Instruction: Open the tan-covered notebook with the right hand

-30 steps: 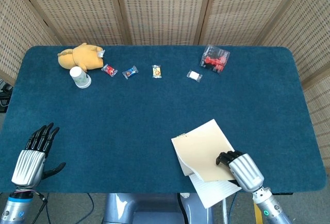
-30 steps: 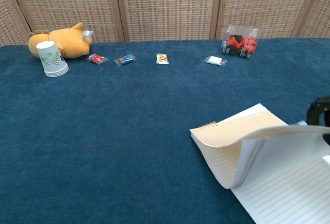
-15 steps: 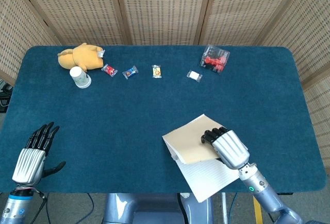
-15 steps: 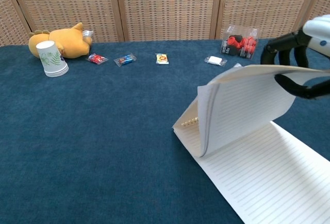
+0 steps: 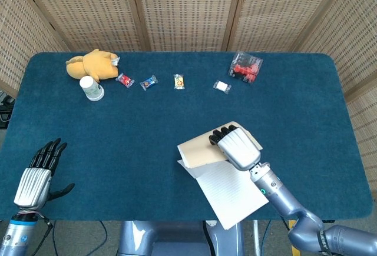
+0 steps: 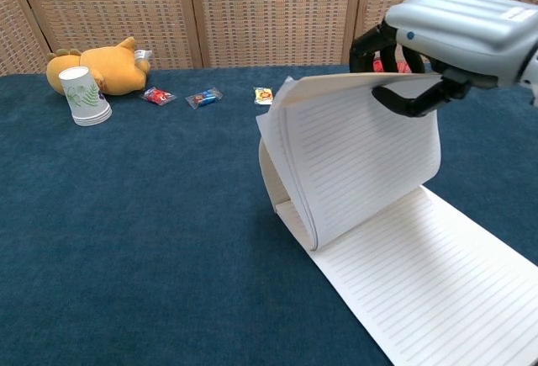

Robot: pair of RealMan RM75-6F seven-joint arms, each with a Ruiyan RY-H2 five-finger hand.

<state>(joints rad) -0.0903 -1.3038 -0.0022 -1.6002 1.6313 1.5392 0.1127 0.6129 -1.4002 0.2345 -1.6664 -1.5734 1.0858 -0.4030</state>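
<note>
Left hand idle at near left table edge, fingers spread, holding nothing. Right hand pinches tan cover and a sheaf of lined pages of the notebook, lifted and arched over the flat open pages, near right of blue table. Far edge: paper cup beside plush toy, small wrapped sweets.

**Two cameras, one table**

The head view looks steeply down from above the near edge — the whole blue table fits in frame, wicker screens behind. The chest view sits low and close, facing across the cloth toward those same screens. Both share the far row of plush toy and paper cup, and the nearer, lifted notebook — looming large from the chest.
</note>
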